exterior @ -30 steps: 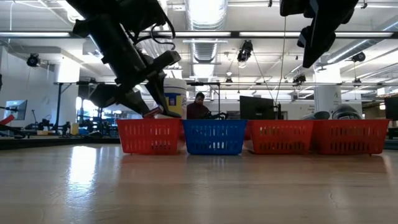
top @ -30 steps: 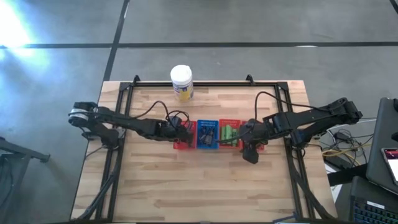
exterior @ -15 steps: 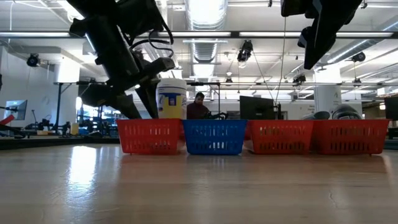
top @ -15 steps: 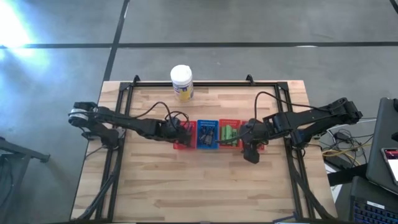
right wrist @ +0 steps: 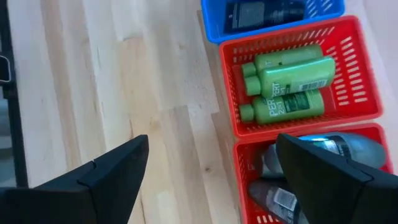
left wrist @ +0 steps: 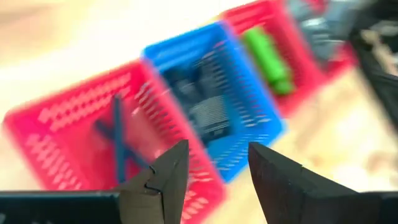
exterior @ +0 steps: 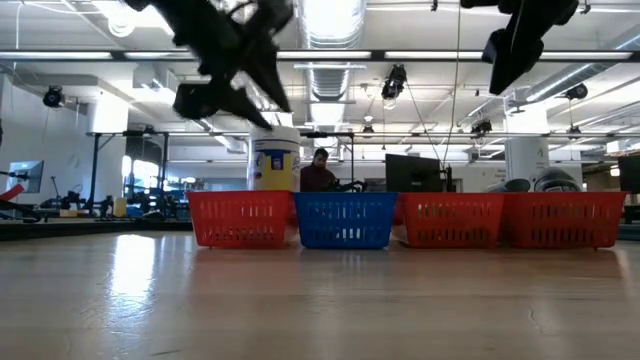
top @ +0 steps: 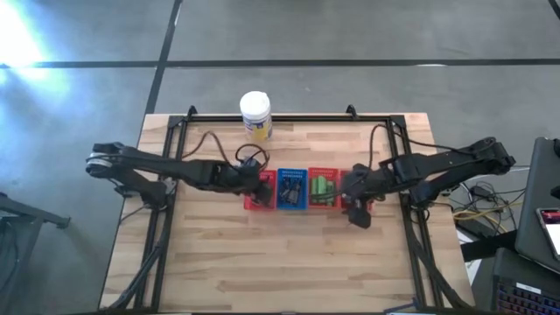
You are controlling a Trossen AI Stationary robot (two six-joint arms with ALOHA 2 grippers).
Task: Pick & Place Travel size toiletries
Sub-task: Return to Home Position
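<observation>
Four mesh baskets stand in a row at mid table. The leftmost red basket (left wrist: 74, 124) holds thin dark sticks (left wrist: 117, 140). The blue basket (left wrist: 249, 93) holds black flat tubes (left wrist: 205, 106). A red basket (right wrist: 360, 68) holds green bottles (right wrist: 289, 81). The rightmost red basket (right wrist: 249, 180) holds grey bottles (right wrist: 336, 149). My left gripper (left wrist: 217, 149) is open and empty, high above the leftmost red basket (top: 255, 198). My right gripper (right wrist: 212, 146) is wide open and empty, raised above the table just near of the two right baskets (top: 357, 210).
A tall white jar with a yellow label (top: 255, 115) stands at the table's far edge, behind the baskets. A black frame (top: 175, 131) runs round the table top. Bare wood (top: 280, 262) lies on the near side of the baskets.
My left gripper has dipped into the leftmost red basket and then risen well clear of it, with nothing in its fingers. The baskets have stayed in place.
</observation>
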